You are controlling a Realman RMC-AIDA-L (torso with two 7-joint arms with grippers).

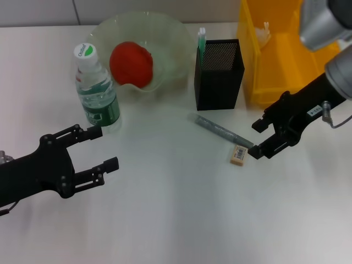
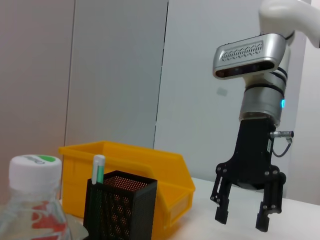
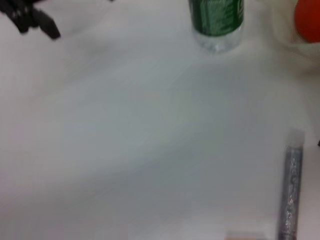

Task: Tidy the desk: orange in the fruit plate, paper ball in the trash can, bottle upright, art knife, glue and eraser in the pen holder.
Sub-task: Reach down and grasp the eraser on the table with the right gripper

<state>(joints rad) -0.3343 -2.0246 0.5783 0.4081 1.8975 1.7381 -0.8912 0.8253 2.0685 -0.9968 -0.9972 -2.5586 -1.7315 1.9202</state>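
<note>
my right tool (image 1: 257, 138) hovers low over the white table (image 1: 176, 220) with its fingers apart, just right of the small beige eraser (image 1: 238, 154) and the near end of the grey glue stick (image 1: 221, 131) lying before the black mesh pen holder (image 1: 219, 74). my left tool (image 1: 104, 148) waits at the near left, fingers spread, holding nothing. the clear plastic bottle with green label (image 1: 97, 91) stands upright beside the glass fruit plate (image 1: 165, 33) holding the round orange (image 1: 131, 64). a yellow plastic bin (image 1: 275, 60) sits far right.

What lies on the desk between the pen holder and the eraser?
In the head view, the grey glue stick lies diagonally between the black pen holder and the eraser; otherwise bare desk.
</note>
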